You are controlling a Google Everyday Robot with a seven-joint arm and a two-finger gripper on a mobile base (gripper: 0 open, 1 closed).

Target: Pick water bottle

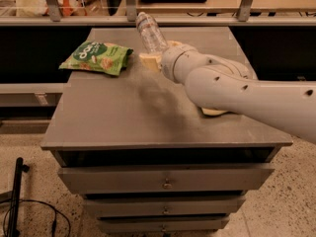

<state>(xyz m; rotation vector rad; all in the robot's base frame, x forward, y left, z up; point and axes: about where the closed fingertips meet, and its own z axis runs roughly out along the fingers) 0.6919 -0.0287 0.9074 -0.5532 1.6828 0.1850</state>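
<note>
Water bottle: one only, clear ribbed plastic, held in the air over the rear middle of the grey cabinet top. Not touching that surface. Long axis tilted, steeper than flat but not fully upright. Cap end points up and to the left, toward the back of the scene; base end points down and to the right, into the gripper. Pale label band not made out at this angle.

Gripper: one, at the end of the white arm, over the rear centre of the top. Cream fingers clamped on the lower body of the bottle, one finger on each side. Grasp firm enough to carry the bottle clear of the surface. Arm reaches in from the right edge and crosses the right half of the top.

Green snack bag: one, lying flat at the rear left of the top, near the bottle's shadow side but well apart from the bottle itself. Printed face up.

Pale yellow item: one, flat on the top at right, mostly hidden under the arm; only an edge shows. Cannot tell more.

Drawer fronts: three counted, stacked below the top, all pushed in.

Floor at lower left: one black pole and one thin cable.
</note>
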